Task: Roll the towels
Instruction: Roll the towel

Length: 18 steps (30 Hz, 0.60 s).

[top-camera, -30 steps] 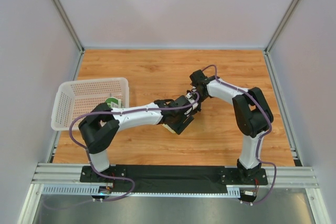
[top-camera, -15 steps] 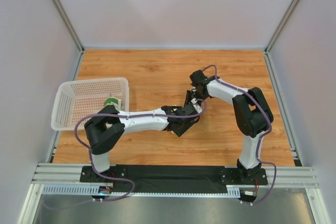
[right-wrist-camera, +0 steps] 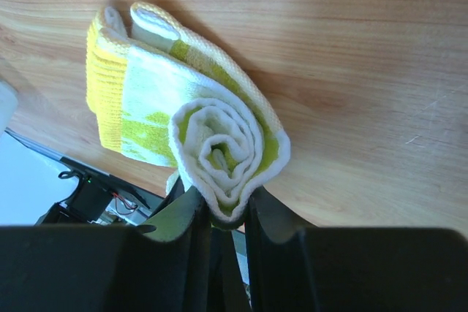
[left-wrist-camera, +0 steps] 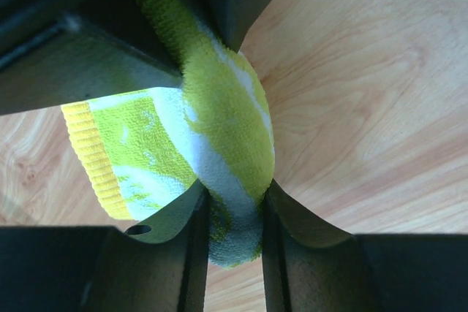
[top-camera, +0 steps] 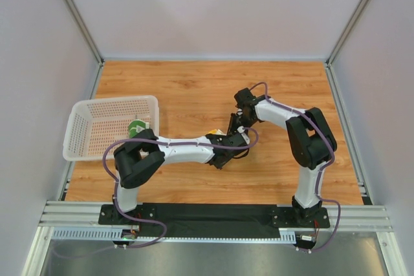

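The lime-yellow towel (right-wrist-camera: 197, 122) with white prints is rolled into a spiral at mid-table; only a sliver of it (top-camera: 217, 134) shows in the top view between the arms. My right gripper (right-wrist-camera: 223, 213) is shut on one end of the roll. My left gripper (left-wrist-camera: 232, 235) is shut on the other end of the towel (left-wrist-camera: 219, 122), with the loose yellow-edged tail hanging to the left. Both grippers meet at the table's middle, the left (top-camera: 228, 148) and the right (top-camera: 237, 125). The dark green towel (top-camera: 137, 127), rolled, lies in the white mesh basket (top-camera: 90, 111).
The basket stands at the left side of the wooden table (top-camera: 194, 88). Grey walls enclose the table on three sides. A black base rail (top-camera: 207, 214) runs along the near edge.
My left arm has come down a little and its gripper has been closing. The towel, mostly hidden a second ago, still shows only as a sliver. The right arm has barely moved.
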Motion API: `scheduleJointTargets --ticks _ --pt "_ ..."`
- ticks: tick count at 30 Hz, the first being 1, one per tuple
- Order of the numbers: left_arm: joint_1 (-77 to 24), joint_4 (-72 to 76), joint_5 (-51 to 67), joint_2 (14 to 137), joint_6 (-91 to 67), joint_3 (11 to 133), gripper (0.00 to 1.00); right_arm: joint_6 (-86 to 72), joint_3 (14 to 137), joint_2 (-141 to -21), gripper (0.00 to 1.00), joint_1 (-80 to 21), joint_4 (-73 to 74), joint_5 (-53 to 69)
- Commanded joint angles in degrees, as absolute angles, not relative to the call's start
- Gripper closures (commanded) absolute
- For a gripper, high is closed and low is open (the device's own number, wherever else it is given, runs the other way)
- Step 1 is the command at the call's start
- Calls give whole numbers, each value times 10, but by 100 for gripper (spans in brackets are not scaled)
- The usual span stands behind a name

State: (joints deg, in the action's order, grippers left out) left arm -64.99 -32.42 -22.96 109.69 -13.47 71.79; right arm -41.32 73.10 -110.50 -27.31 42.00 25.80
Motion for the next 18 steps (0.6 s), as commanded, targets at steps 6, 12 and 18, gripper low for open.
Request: scheduleJointTargets --ticks 6,12,18 --pt "-599 -280 -60 1049 -107 680 69 -403 706 -1094 81 -264 439 263" --pt "-548 -250 77 1027 -115 657 98 -383 733 -1092 63 -218 460 255" --pt "-498 -252 190 1045 -130 673 100 -372 769 -1086 54 -164 451 296"
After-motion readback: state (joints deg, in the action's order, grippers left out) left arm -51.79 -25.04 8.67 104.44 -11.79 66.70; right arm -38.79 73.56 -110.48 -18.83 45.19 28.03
